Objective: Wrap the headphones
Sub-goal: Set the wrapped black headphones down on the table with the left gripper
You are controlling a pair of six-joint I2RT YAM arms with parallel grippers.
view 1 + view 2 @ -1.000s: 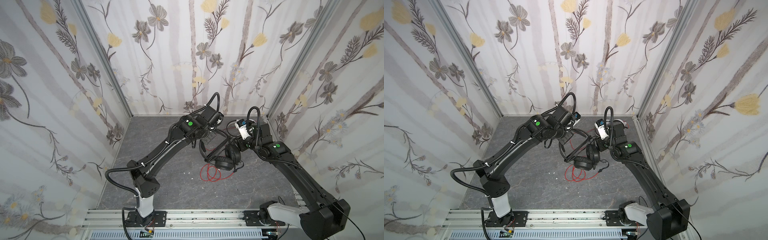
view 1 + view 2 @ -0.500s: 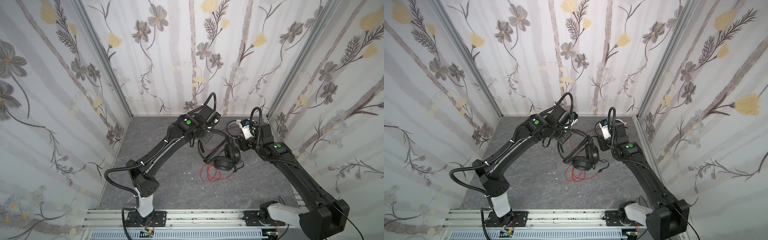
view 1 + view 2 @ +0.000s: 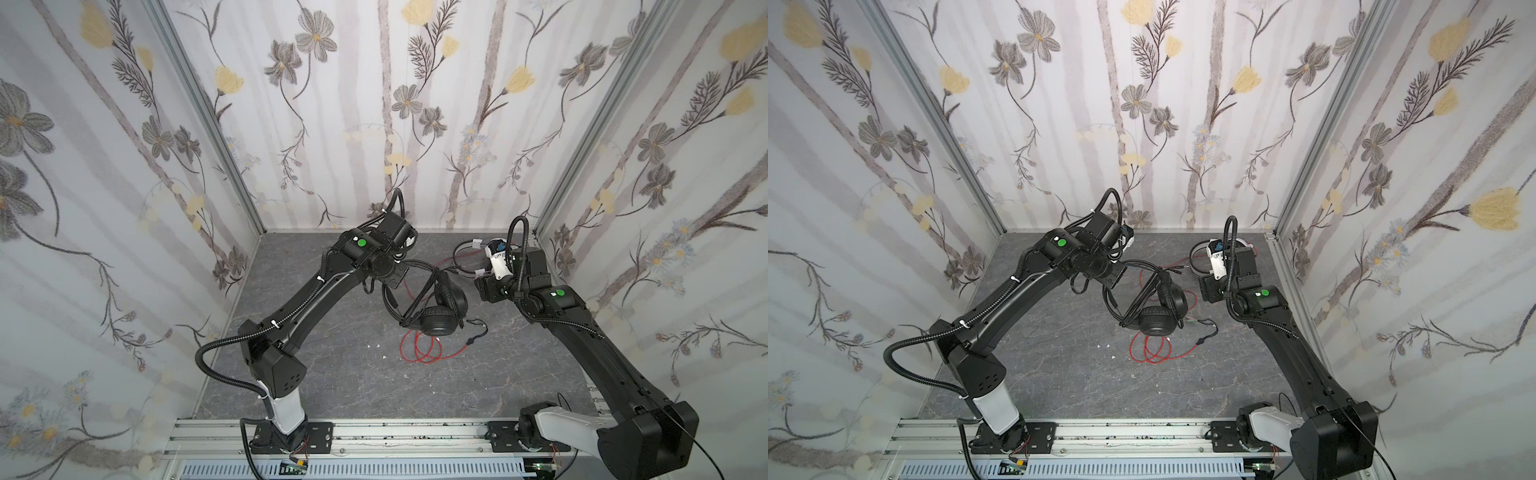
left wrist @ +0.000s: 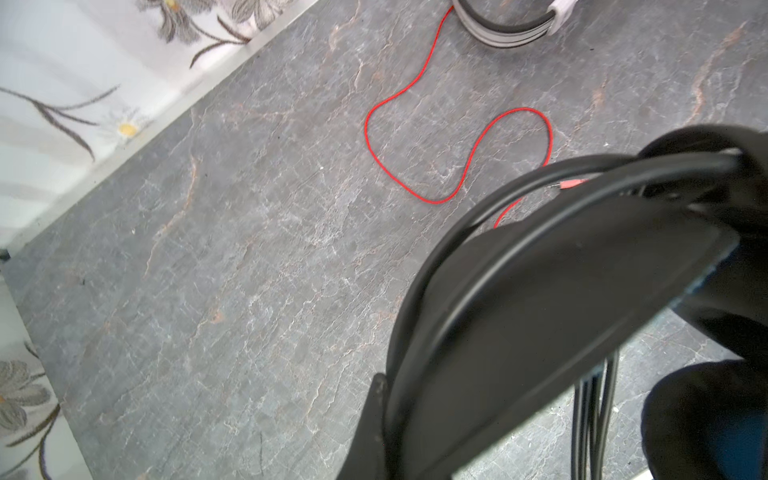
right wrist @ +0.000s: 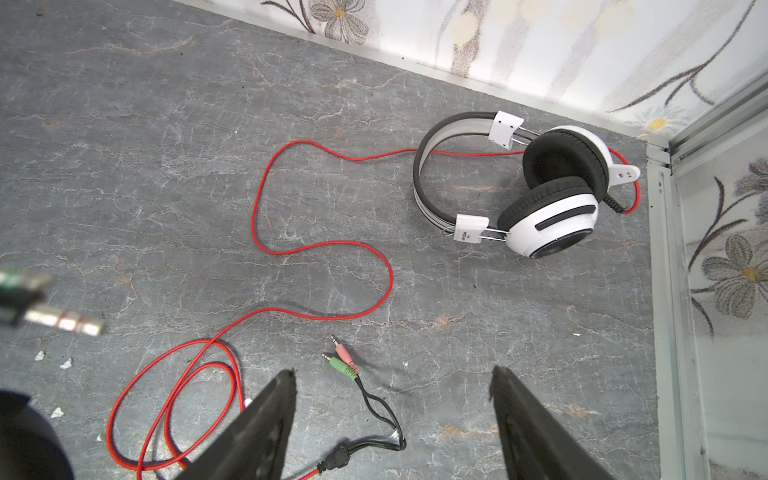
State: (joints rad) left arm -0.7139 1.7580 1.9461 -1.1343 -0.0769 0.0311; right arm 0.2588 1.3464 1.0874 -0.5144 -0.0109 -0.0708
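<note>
The black headphones (image 3: 441, 312) (image 3: 1158, 316) hang in the air over mid-table with their black cable wound over the headband. My left gripper (image 3: 394, 277) is shut on that headband (image 4: 561, 299), which fills much of the left wrist view beside one finger (image 4: 379, 409). My right gripper (image 5: 392, 384) (image 3: 483, 292) hangs open and empty just right of the black pair. The white headphones (image 5: 540, 187) (image 3: 1200, 254) lie in the back right corner, largely hidden by the right arm in both top views. Their red cable (image 5: 324, 245) (image 3: 419, 349) snakes forward into loose loops.
Pink and green plugs (image 5: 343, 359) on a black splitter lead lie on the grey table (image 5: 145, 145) under my right gripper. A blurred metal jack plug (image 5: 62, 320) hangs close to the right wrist camera. Flowered walls close in the back and both sides.
The right gripper's jaws have opened wide and it has drawn slightly to the right. The left arm has shifted a little left, still holding the headband.
</note>
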